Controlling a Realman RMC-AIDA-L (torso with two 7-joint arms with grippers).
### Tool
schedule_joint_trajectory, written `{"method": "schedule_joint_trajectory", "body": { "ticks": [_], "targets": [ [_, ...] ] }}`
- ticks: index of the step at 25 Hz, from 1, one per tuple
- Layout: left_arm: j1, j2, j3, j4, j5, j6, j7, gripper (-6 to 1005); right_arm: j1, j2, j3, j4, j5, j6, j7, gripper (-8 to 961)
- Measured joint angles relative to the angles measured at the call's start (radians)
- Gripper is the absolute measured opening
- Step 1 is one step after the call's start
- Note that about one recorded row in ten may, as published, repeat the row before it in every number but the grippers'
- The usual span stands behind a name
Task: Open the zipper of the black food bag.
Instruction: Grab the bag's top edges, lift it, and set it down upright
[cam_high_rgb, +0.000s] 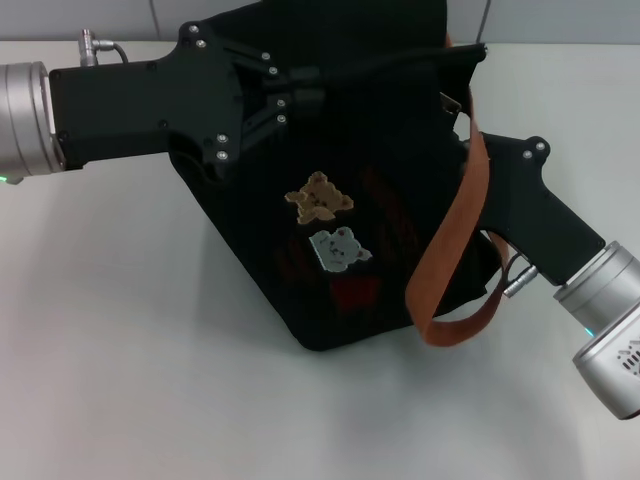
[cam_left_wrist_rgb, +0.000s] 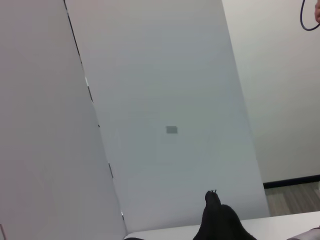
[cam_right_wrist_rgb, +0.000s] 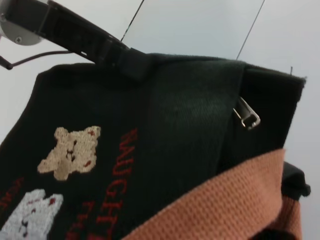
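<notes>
A black food bag (cam_high_rgb: 340, 200) with a tan and a white bear patch leans tilted on a white table (cam_high_rgb: 130, 380). The left gripper (cam_high_rgb: 300, 100) reaches in from the left, its fingers at the bag's upper edge. The right gripper (cam_high_rgb: 470, 150) meets the bag's right side, behind a looping orange-brown strap (cam_high_rgb: 450, 250).

Head cam sits high, looks forward and down on the white table (cam_high_rgb: 120, 380), taking in most of the black food bag (cam_high_rgb: 340, 220) and both arms at mid range. Left wrist cam points up and away at grey wall panels (cam_left_wrist_rgb: 165, 100), catching only a dark tip of fabric at its edge. Right wrist cam is very close to the bag's front; shares the tan bear patch (cam_right_wrist_rgb: 70, 152) and orange strap (cam_right_wrist_rgb: 220, 200) with the head view.
</notes>
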Motion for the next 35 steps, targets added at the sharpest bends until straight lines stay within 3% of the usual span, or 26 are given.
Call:
{"method": "schedule_joint_trajectory", "body": {
  "ticks": [10, 25, 35],
  "targets": [
    [0.033, 0.001, -0.005, 0.0, -0.035, 0.001, 0.01, 79, -0.035, 0.0, 0.0, -0.013, 0.0, 0.024, 0.003, 0],
    [0.044, 0.002, -0.089, -0.102, -0.063, 0.016, 0.045, 79, -0.134, -0.005, -0.009, -0.081, -0.002, 0.05, 0.009, 0],
    [0.047, 0.002, -0.11, -0.172, -0.065, 0.036, 0.075, 79, -0.145, -0.005, 0.0, -0.087, -0.002, 0.027, 0.053, 0]
  ]
}}
